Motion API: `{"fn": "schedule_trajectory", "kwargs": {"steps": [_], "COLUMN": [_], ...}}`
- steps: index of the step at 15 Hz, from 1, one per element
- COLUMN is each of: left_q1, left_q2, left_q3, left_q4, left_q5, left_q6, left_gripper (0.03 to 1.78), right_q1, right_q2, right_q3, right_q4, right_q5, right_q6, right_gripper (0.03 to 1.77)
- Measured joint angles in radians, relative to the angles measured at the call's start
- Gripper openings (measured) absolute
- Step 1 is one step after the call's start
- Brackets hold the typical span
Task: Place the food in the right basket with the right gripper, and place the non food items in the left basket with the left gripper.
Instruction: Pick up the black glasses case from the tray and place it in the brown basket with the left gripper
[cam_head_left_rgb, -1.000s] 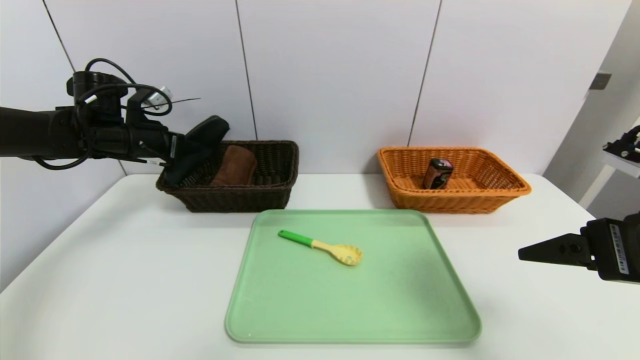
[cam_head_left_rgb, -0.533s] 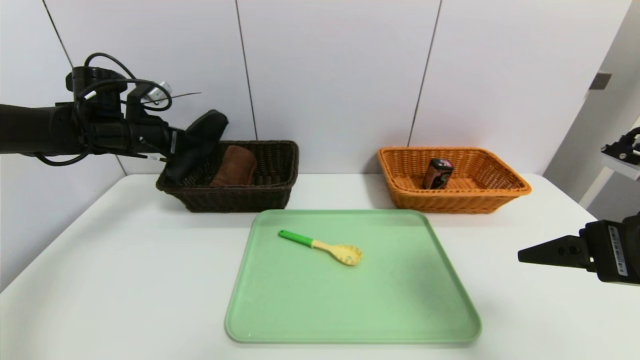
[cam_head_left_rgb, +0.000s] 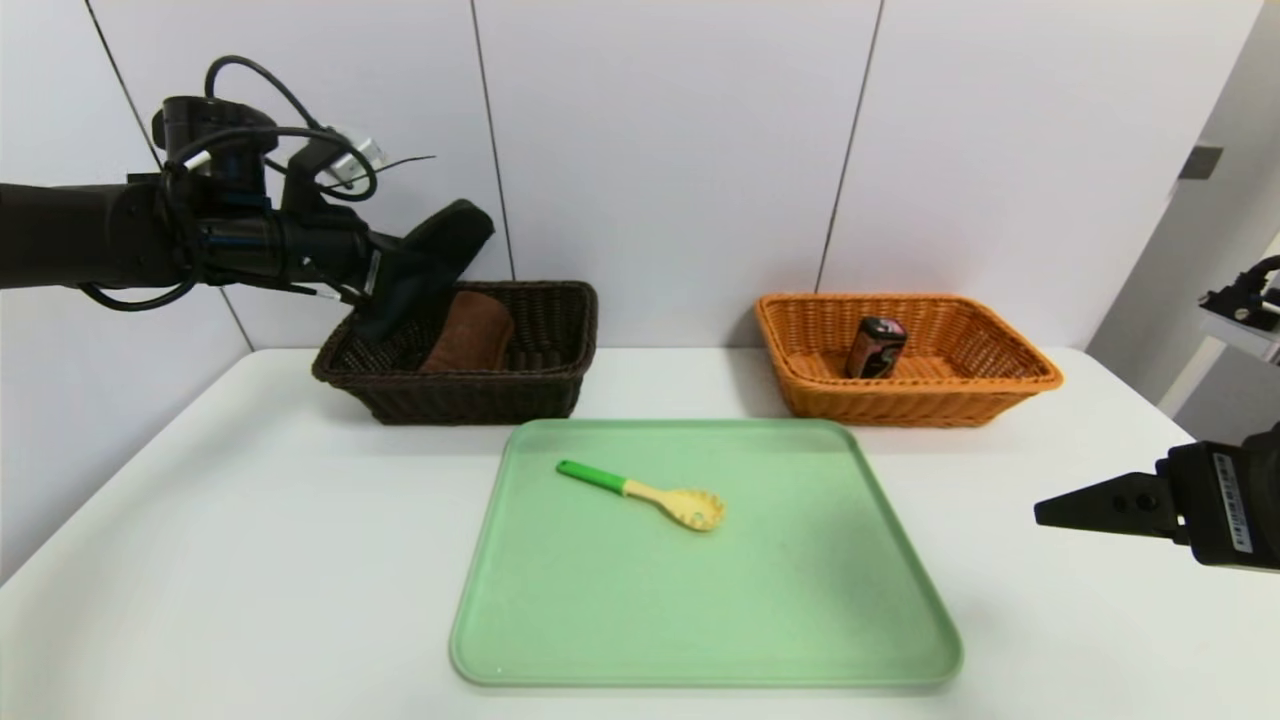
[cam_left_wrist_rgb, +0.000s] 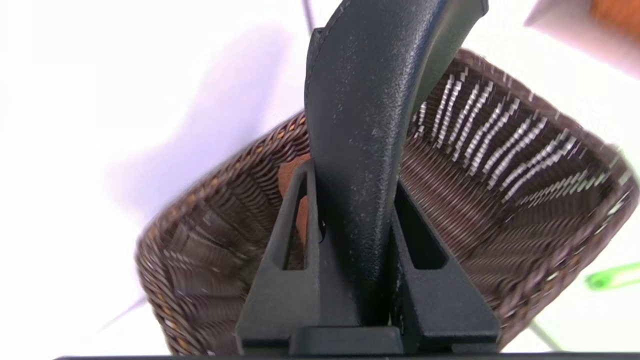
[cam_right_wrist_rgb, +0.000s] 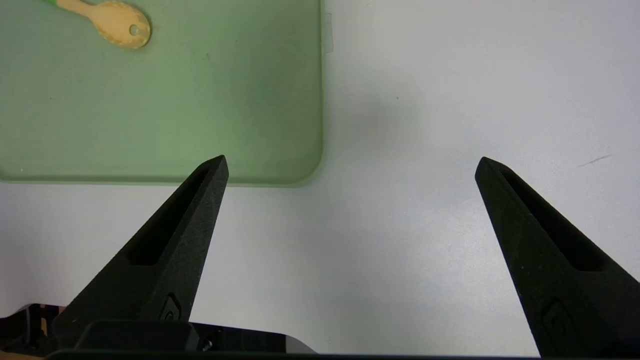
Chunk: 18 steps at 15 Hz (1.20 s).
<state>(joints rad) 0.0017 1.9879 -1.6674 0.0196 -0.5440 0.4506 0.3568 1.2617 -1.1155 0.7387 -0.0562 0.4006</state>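
one left end effector (cam_head_left_rgb: 385, 290) grips the black pouch (cam_head_left_rgb: 430, 262) above the left basket (cam_head_left_rgb: 470, 395); right end effector (cam_right_wrist_rgb: 350, 200) gapes wide.

Bright, even overhead light fell on the white surface (cam_head_left_rgb: 250, 560), and shadows beneath the green tray (cam_head_left_rgb: 700, 560) and baskets were soft and faint. The head view was sharp, with slight bending at its edges. The left wrist view was overexposed and smeared, the dark basket (cam_left_wrist_rgb: 500, 200) streaked with blur.

Pouch (cam_left_wrist_rgb: 360, 125) top cut off; hides most of towel (cam_left_wrist_rgb: 287, 177); left basket (cam_left_wrist_rgb: 500, 210) blurred.
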Motion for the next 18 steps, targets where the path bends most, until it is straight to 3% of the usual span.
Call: {"fn": "schedule_trajectory", "kwargs": {"steps": [5,8,11,14,18], "left_q1": [-0.007,-0.01,-0.009,-0.014,-0.016], "left_q2": [0.021,0.043,0.067,0.083,0.081], "left_q3": [-0.074,-0.103,-0.123,-0.132,-0.136], "left_q4": [0.161,0.181,0.185,0.183,0.185], "left_q5": [0.011,0.048,0.059,0.06,0.056], "left_q6": [0.383,0.528,0.542,0.534,0.489], "left_gripper": [0.37,0.37,0.42,0.83,1.18], "right_q1": [0.001,0.001,0.0,0.0,-0.001], "right_q2": [0.004,0.013,0.016,0.016,0.016], "right_q3": [0.001,0.007,0.008,0.009,0.012], "right_q4": [0.0,0.0,0.0,0.001,0.001], "right_q5": [0.002,0.003,0.003,0.003,0.003], "right_q6": [0.001,0.003,0.003,0.004,0.005], "right_gripper": [1.71,1.71,1.71,1.71,1.71]}}
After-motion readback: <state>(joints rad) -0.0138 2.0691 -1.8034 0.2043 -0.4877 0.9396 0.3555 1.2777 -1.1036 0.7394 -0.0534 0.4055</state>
